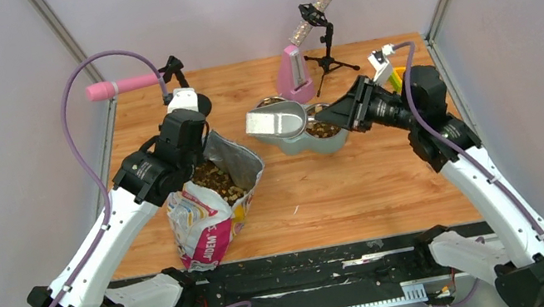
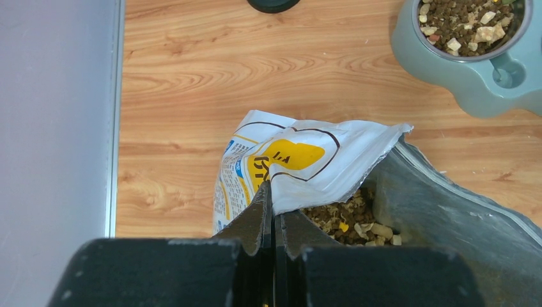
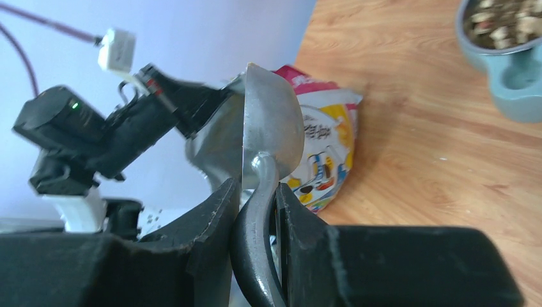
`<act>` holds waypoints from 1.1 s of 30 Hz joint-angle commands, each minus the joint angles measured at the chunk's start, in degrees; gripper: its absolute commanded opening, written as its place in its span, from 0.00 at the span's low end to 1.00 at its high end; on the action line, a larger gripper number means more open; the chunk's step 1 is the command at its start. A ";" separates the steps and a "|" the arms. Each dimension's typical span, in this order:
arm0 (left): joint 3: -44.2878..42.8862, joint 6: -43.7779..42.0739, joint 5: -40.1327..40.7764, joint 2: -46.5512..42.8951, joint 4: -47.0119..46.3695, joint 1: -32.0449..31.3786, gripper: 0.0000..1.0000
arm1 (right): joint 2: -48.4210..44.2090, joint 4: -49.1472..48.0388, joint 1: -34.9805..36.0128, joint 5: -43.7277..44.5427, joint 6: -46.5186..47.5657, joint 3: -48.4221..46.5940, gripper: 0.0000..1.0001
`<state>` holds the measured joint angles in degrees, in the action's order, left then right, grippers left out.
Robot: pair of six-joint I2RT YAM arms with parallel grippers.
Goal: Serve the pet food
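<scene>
On the printed bag (image 1: 211, 232) I can make out white capitals on a pink patch that look like "AIDEM", running sideways along its front (I wouldn't swear to every letter). From the left wrist camera, its yellow patch carries dark lettering with small blue print beside it, both too blurred for me to read.

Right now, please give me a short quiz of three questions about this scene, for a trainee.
1. True or false: the left gripper pinches the edge of the bag.
2. The right gripper holds: A scoop, B microphone, C tongs?
3. Fill in: pet food shows in the bag and in the ____.
Key: 1 true; 2 A; 3 bowl.
</scene>
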<state>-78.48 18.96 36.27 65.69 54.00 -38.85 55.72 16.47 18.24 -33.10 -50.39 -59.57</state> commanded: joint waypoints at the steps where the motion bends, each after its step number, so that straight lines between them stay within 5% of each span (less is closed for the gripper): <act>1: -2.60 0.35 2.89 -3.43 -11.36 0.00 0.00 | 3.03 -1.14 1.99 -11.79 1.90 -7.26 0.00; 7: -2.73 0.11 2.59 -3.43 -11.20 0.00 0.00 | 8.14 9.74 9.27 -6.46 8.13 -14.94 0.00; 24: -2.48 0.45 2.24 -3.90 -11.58 0.00 0.00 | 37.18 36.41 39.19 43.12 27.22 -43.84 0.00; 33: -2.08 0.55 2.87 -3.51 -11.91 0.00 0.00 | 45.74 35.98 40.56 41.57 28.96 -43.42 0.00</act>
<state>-78.15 18.94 35.79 65.43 53.69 -38.87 98.04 50.54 59.53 3.73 -25.10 -101.89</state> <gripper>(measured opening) 0.007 0.264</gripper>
